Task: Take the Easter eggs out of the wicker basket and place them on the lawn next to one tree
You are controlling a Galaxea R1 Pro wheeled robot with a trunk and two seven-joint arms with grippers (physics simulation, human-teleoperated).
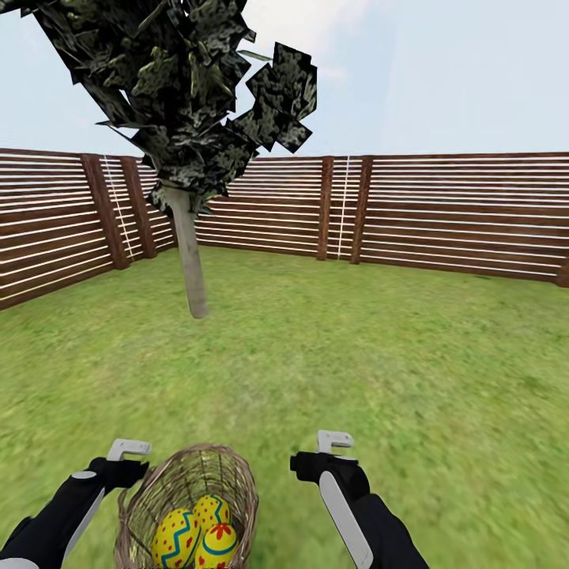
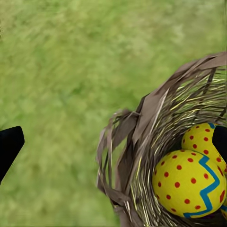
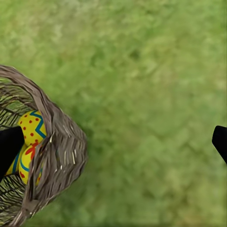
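Head view | three Easter eggs (image 1: 195, 531) in wicker basket (image 1: 186, 482) | tree (image 1: 188, 251) ahead

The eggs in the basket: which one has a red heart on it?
The front right egg has a red mark that looks like a heart. The left egg and back egg show red dots and blue zigzags.

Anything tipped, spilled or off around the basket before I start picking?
Nothing stands out. The basket sits upright on the lawn with all three eggs inside, none spilled.
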